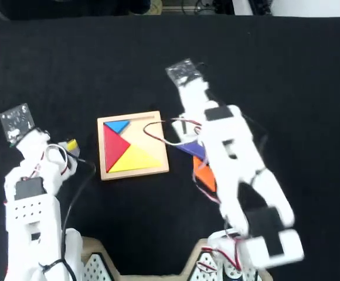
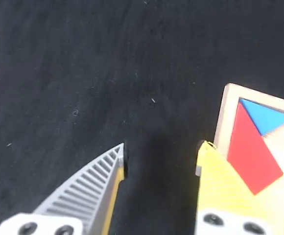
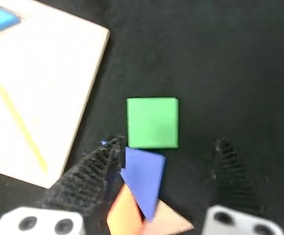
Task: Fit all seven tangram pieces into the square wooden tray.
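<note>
The square wooden tray lies mid-table and holds a blue triangle, a red triangle and a yellow triangle. My left gripper hangs open over bare cloth just left of the tray, with nothing between its fingers. To the tray's right, the right arm covers the loose pieces. My right gripper is open, low over a green square that lies just past its fingertips. A blue piece and an orange piece lie between the fingers, closer to the wrist.
Black cloth covers the table. The blue piece and the orange piece peek out beside the right arm, close to the tray's right edge. Both arm bases stand at the near edge.
</note>
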### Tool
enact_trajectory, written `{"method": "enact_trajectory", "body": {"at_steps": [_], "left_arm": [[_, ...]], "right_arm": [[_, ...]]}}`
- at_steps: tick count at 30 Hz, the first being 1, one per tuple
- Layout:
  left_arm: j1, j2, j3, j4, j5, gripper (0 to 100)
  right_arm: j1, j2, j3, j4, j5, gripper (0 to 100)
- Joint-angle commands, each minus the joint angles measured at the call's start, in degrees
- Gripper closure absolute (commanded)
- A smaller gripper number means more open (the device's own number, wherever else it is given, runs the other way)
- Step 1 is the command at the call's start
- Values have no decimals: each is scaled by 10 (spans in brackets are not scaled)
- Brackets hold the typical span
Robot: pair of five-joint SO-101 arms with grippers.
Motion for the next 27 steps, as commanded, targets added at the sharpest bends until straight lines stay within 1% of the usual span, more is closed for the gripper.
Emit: {"method": "enact_trajectory", "body": {"at_steps": [1,5,8,14,16,19,21,23,27], "left_arm": [[0,-9,44,-82,4,755],[18,-4,51,-82,4,754],[37,-4,59,-82,-16,754],[72,-4,69,-85,-18,755],[76,-6,72,-85,-19,755],[74,-6,72,-85,-18,755],[73,-9,74,-85,-16,755],[72,-9,74,-86,-15,755],[71,-9,75,-86,-15,755]], "right_arm": [[-19,56,-70,5,3,708],[-6,132,-124,6,3,708],[13,179,-149,14,4,708],[11,226,-192,59,23,713],[13,233,-198,62,27,761],[10,242,-202,62,27,887],[10,243,-203,59,27,950],[11,240,-215,62,27,973],[8,199,-249,98,27,975]]}}
